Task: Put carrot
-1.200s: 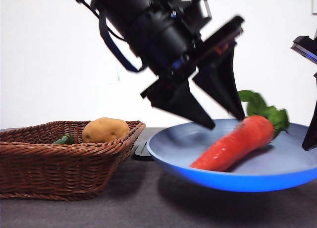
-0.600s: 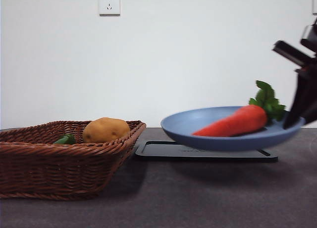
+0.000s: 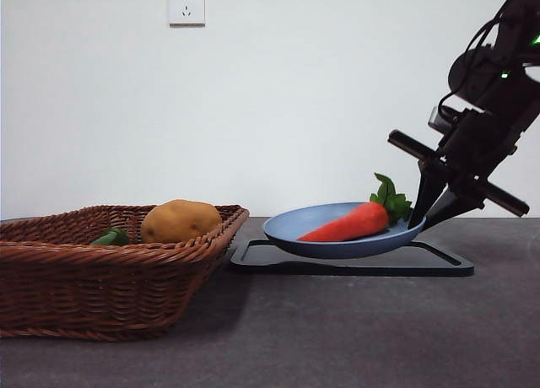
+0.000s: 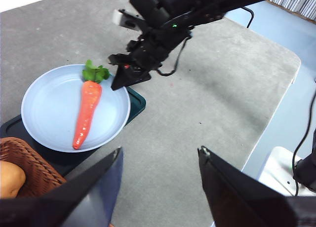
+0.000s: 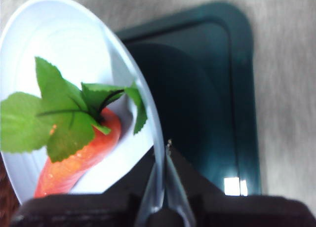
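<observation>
The red-orange carrot [image 3: 346, 223] with green leaves lies on a blue plate [image 3: 333, 246], leaves toward my right gripper. It also shows in the left wrist view [image 4: 86, 111] and the right wrist view [image 5: 79, 160]. My right gripper [image 3: 419, 222] is shut on the plate's right rim [image 5: 154, 138] and holds the plate slightly tilted just over a dark tray [image 3: 354, 266]. I cannot tell if the plate touches the tray. My left gripper [image 4: 160, 150] is open and empty, high above the table.
A wicker basket [image 3: 84, 270] stands at the left with a yellow-brown potato [image 3: 180, 221] and a small green vegetable [image 3: 110, 236] in it. The dark tray lies right beside the basket. The table's rounded edge [image 4: 291, 64] lies beyond the right arm.
The left arm has risen out of the front view. The plate with the carrot, held by the right gripper, has moved back and down over the dark tray.
</observation>
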